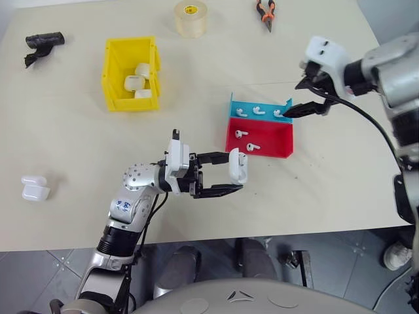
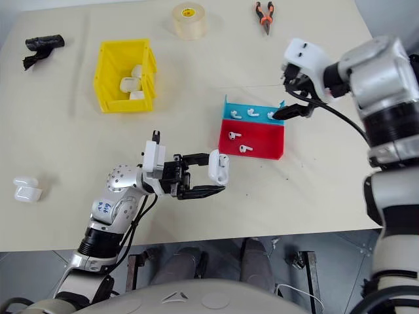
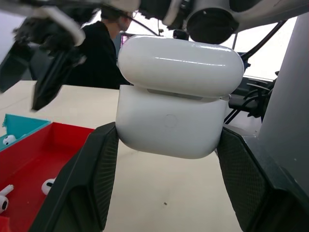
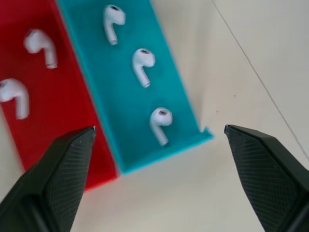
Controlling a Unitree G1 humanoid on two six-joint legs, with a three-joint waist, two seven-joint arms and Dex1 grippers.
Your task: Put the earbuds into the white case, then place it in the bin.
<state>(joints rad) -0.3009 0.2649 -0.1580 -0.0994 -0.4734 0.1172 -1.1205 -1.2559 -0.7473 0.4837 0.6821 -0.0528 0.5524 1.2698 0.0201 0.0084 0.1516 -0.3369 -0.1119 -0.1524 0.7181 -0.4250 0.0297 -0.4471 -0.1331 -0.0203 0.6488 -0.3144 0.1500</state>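
Note:
My left gripper is shut on a white case and holds it above the table in front of the tray. In the left wrist view the white case sits between the fingers, its lid looking slightly lifted. The earbuds lie in the red and blue tray: three in the blue part and two in the red part. My right gripper hangs open over the tray's blue right end, above an earbud, with nothing in it. The yellow bin stands at the back left with three white cases inside.
A spare white case lies at the table's left edge. At the back are a tape roll, pliers and a black object. A person in dark clothing stands behind the table.

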